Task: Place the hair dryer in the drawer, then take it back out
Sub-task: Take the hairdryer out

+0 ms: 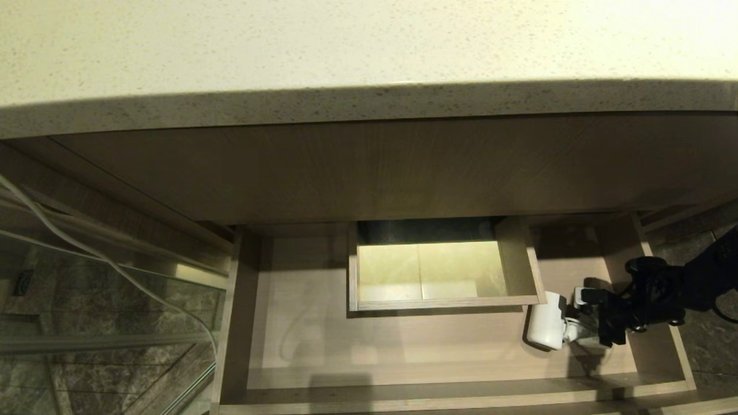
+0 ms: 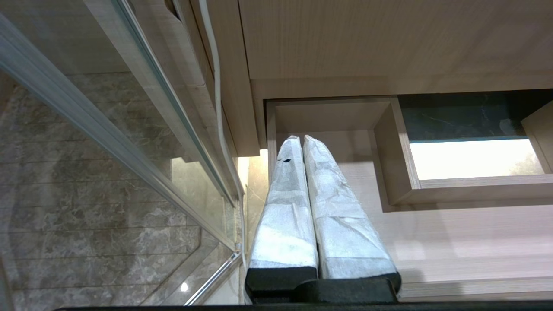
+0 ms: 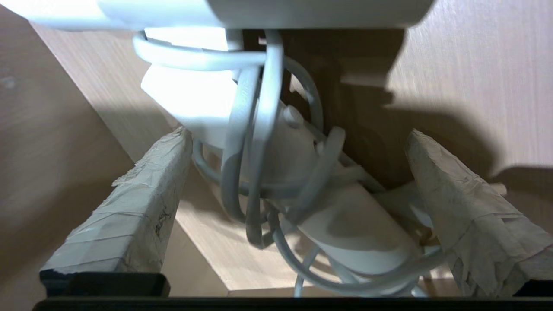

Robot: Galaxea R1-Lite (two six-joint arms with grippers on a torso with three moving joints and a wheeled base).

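The drawer (image 1: pixel 300 346) is standing pulled out under the counter (image 1: pixel 369 40), and the hair dryer (image 1: pixel 546 328) is lying inside it at the right, beside the boxed notch (image 1: pixel 444 302). The right gripper (image 1: pixel 588 323) is straddling its corded handle, fingers (image 3: pixel 129 216) spread apart. The left gripper (image 2: pixel 301 142) is hovering with fingers pressed together

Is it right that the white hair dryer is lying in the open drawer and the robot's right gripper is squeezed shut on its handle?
Not quite. The hair dryer does lie in the open drawer, but the right gripper is open: the right wrist view shows its fingers spread wide on either side of the cord-wrapped handle, not squeezed shut on it.
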